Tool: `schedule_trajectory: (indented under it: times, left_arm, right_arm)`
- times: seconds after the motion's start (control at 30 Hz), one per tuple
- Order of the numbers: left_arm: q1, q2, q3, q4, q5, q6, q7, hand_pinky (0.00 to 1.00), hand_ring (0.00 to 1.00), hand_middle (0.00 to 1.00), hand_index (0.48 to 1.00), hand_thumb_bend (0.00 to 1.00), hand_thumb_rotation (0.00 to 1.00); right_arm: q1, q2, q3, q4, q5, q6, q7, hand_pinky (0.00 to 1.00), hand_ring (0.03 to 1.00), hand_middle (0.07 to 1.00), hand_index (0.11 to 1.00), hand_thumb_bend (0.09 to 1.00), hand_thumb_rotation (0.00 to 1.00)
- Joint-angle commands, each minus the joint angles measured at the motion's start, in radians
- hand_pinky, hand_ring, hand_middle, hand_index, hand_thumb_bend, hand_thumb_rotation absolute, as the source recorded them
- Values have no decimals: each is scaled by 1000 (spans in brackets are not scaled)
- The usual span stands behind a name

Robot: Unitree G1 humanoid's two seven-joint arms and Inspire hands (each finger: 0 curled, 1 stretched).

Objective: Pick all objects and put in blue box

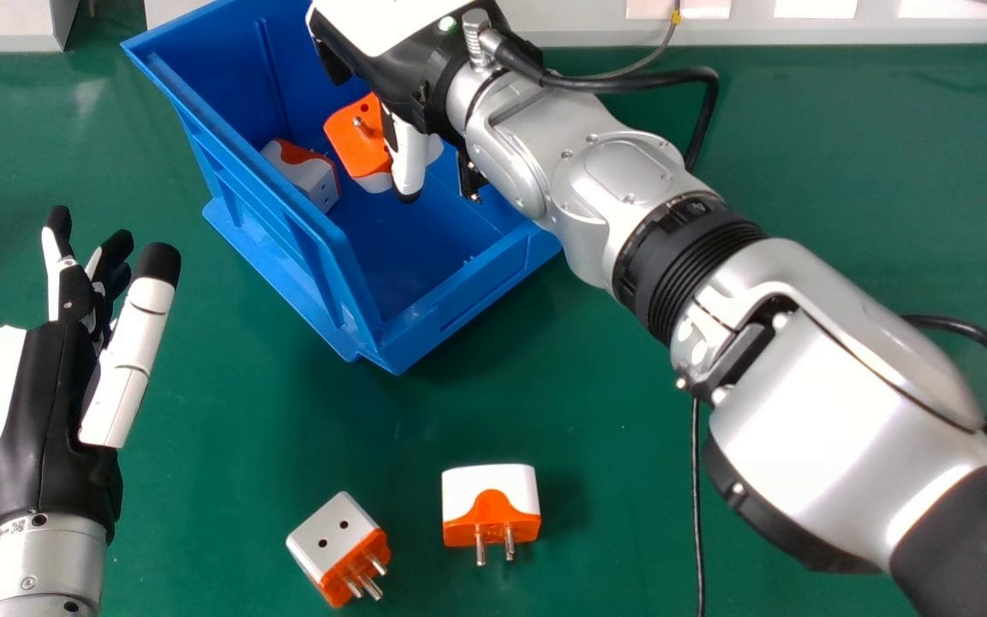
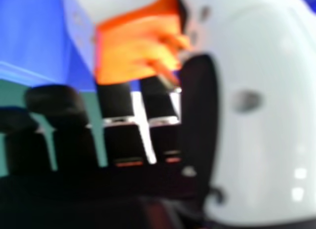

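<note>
In the head view, the right hand (image 1: pixel 408 158) is over the blue plastic box (image 1: pixel 284 257), its white thumb with a rounded black tip pointing down into it. The thumb lies against a white-and-orange plug adapter (image 1: pixel 356 141), a rounded block with a metal pin on its orange face. Another plug adapter (image 1: pixel 305 176) is inside the box, beyond the held one from the thumb, near the ribbed wall; small socket holes dot its white face. The box has straight rims and slanting walls, and lies to the right of the left hand's fingers.

The left hand (image 1: pixel 44 411) is over the smooth green tabletop (image 1: pixel 228 446), wide open and holding nothing, its black-tipped fingers nearly straight, pointing away from the robot, the segmented white thumb apart from them. To the right of that thumb and nearer the robot are a three-pin adapter (image 1: pixel 339 548), turned at an angle, and a two-pin adapter (image 1: pixel 491 506) with a curved orange patch. Both have shiny, round metal pins and are well apart from the fingers of either hand.

In the right hand view, the fingers are matt black, side by side, partly bent. The orange-faced adapter sits between their tips and the glossy, curved thumb, its pins toward the thumb's dark pad; exact contact is blurred.
</note>
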Motion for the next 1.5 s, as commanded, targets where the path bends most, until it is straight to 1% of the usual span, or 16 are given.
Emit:
schedule_trajectory:
  times: [0.0, 0.1, 0.2, 0.23, 0.27, 0.33, 0.5, 0.53, 0.57, 0.67, 0.83, 0.97, 1.03, 1.17, 1.3, 1.47]
  left_arm:
    - [4, -5, -2, -33, 2, -1, 6, 903, 968, 959, 959, 721, 850]
    - [7, -5, -4, -39, 1, 0, 4, 902, 968, 958, 959, 718, 849]
    - [7, -4, -5, -39, 0, -2, 3, 902, 968, 958, 959, 717, 848]
    - [6, -3, -5, -41, 1, -1, 3, 902, 968, 958, 960, 716, 847]
    - [6, -3, -5, -41, 1, -2, 2, 902, 968, 958, 960, 716, 847]
    - [5, -1, -4, -36, 0, -7, 0, 903, 968, 958, 960, 715, 847]
    - [-1, -1, -7, -20, 2, -23, -1, 903, 968, 958, 960, 715, 847]
    - [-3, -1, -8, -18, 3, -24, -1, 903, 968, 958, 960, 715, 847]
    - [-5, -1, -9, -16, 4, -26, -1, 903, 968, 958, 960, 715, 847]
    - [-8, 0, -12, -14, 9, -26, 2, 908, 969, 958, 961, 723, 848]
    - [-14, 3, -13, -15, 18, -18, 4, 909, 969, 960, 961, 727, 848]
    - [-15, 1, -14, -12, 22, -24, 4, 909, 969, 961, 962, 723, 848]
    - [-18, -1, -13, -8, 22, -26, 5, 909, 970, 962, 962, 706, 847]
    - [-19, -1, -15, -14, 23, -21, 4, 909, 971, 963, 962, 695, 846]
    - [-16, 0, -19, -26, 32, -11, 7, 909, 971, 965, 963, 673, 844]
    - [-16, 3, -20, -28, 37, -8, 6, 913, 972, 967, 965, 649, 842]
  right_arm:
    - [1, -5, -12, -16, 12, 6, -31, 78, 112, 191, 516, 592, 76]
    - [22, -1, -33, -15, 39, -6, -34, 124, 140, 209, 499, 564, 91]
    - [38, -6, -28, -16, 34, -17, -49, 117, 145, 211, 489, 544, 98]
    - [43, -8, -23, -17, 29, -18, -57, 126, 156, 263, 487, 539, 79]
    - [47, -10, -20, -18, 26, -19, -63, 126, 156, 263, 487, 539, 79]
    - [51, -13, -23, -20, 29, -18, -59, 137, 179, 311, 485, 532, 50]
    - [49, -15, -16, -25, 23, 10, -33, 155, 200, 333, 484, 530, 40]
    - [51, -16, -16, -26, 23, 11, -34, 260, 323, 426, 487, 524, 63]
    - [52, -17, -16, -27, 24, 11, -35, 260, 323, 426, 487, 524, 63]
    - [58, -19, -19, -28, 27, 9, -36, 480, 583, 665, 652, 511, 195]
    - [65, -22, -5, -25, 14, 12, -45, 665, 791, 857, 774, 507, 299]
    - [74, -30, 10, -26, 0, 6, -63, 700, 830, 897, 805, 510, 310]
    - [80, -33, 18, -27, -8, 6, -73, 728, 867, 933, 849, 514, 311]
    - [86, -38, 33, -27, -15, 9, -82, 757, 905, 957, 892, 518, 316]
    - [85, -39, 36, -28, -9, 12, -76, 821, 961, 983, 956, 524, 397]
    - [87, -37, 27, -33, 2, 14, -69, 859, 984, 993, 982, 529, 459]
